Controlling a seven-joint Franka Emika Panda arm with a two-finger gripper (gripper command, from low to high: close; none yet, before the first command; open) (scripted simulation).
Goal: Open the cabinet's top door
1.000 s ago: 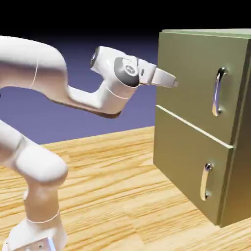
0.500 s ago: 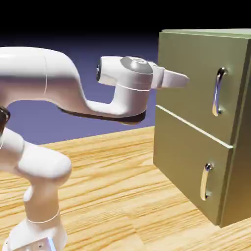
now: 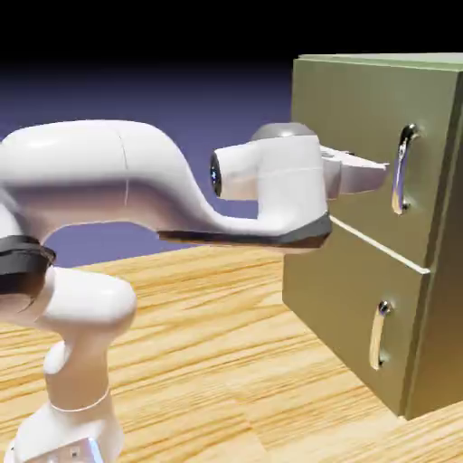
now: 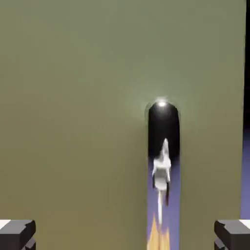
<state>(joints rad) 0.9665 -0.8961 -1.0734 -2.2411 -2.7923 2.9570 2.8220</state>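
Note:
The olive-green cabinet (image 3: 434, 307) stands at the exterior view's right with both doors shut. Its top door (image 3: 362, 136) carries a long curved silver handle (image 3: 403, 169). My gripper (image 3: 378, 170) reaches level toward that handle and stops just short of it, on its left. In the hand view the top door (image 4: 73, 97) fills the picture and the mirror-like handle (image 4: 163, 161) runs down from the middle to the bottom edge. My gripper (image 4: 124, 234) is open: the two grey fingertips (image 4: 17, 233) sit wide apart at the bottom corners, nothing between them.
Below the top door is a second door (image 3: 344, 307) with its own silver handle (image 3: 380, 335). The cabinet stands on a wooden table (image 3: 208, 362). The arm's white base (image 3: 72, 407) rises at the lower left.
The arm has stretched to the right and the hand has dropped slightly, carrying the gripper from the cabinet's left edge across the top door to beside its handle. The jaws stayed open.

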